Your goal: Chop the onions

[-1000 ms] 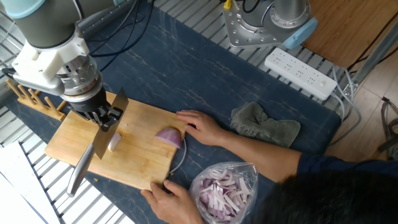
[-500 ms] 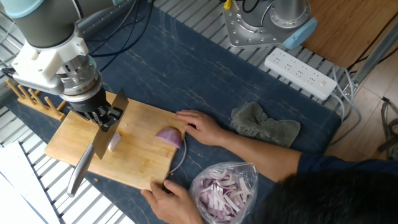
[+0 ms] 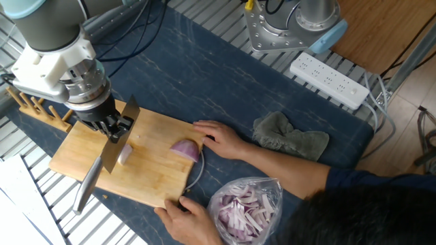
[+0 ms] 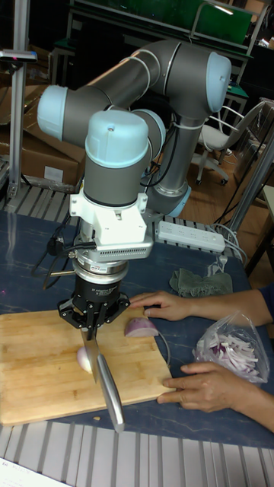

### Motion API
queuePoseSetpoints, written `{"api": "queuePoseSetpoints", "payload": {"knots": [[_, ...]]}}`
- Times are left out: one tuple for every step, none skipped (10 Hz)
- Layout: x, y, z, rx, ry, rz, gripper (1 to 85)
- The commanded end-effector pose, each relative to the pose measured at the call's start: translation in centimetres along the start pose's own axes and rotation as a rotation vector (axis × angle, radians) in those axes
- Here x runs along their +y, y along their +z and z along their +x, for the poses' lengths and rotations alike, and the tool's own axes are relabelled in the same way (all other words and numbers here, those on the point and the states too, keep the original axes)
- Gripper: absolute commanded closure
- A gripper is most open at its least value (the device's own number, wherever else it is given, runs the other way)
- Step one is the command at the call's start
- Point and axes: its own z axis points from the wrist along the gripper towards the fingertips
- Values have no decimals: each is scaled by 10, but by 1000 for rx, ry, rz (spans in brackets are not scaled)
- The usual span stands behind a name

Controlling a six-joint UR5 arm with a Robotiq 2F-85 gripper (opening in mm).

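Fixed view shows the gripper (image 3: 111, 126) over the left part of the cutting board (image 3: 153, 170), its fingers clamped on the blade of a knife (image 3: 95, 173) near its upper end, with the steel handle trailing down toward the board's front-left edge. The small pale onion wedge (image 3: 125, 155) lies on the board touching the blade's right face, directly below the fingers. The larger purple onion half (image 3: 185, 150) sits further right on the board, well apart from the blade, just beside a person's hand (image 3: 219, 139) that rests at the board's far right edge. A second hand (image 3: 192, 216) grips the board's near right corner, and a clear bag of sliced onion strips (image 3: 246, 209) lies off the board to the right on the tabletop (image 3: 197, 82).

The tall fixed view confirms it: the blade (image 4: 93, 356) runs from the fingers toward the board's front edge, and the pale wedge (image 4: 83, 358) hugs it on one side. So the knife's long axis crosses the board front to back, while the uncut purple half lies sideways from it, toward the person's hand. My judgement: the next cut calls for a sideways shift toward that half, with care for the hand resting close to it.
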Motion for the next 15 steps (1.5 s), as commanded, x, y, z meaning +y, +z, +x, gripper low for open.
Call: {"api": "queuePoseSetpoints", "payload": {"knots": [[2,-1,-3,-9,6,-11,847],[2,-1,-4,-9,6,-12,847],[2,-1,-4,-9,6,-12,847],[2,0,-5,-11,6,-13,847],[2,2,-6,-14,4,-12,847],[1,6,-7,-18,4,-9,847],[1,8,-8,-24,1,-7,847],[2,9,-8,-25,-2,-11,847],[2,9,-8,-26,-3,-12,847],[2,9,-8,-25,-5,-11,847],[2,9,-8,-25,-5,-10,847],[1,10,-8,-26,-8,-9,847],[-2,11,-7,-30,-14,-9,847],[-4,13,-7,-33,-19,-10,847],[-4,15,-7,-34,-19,-9,847]]}}
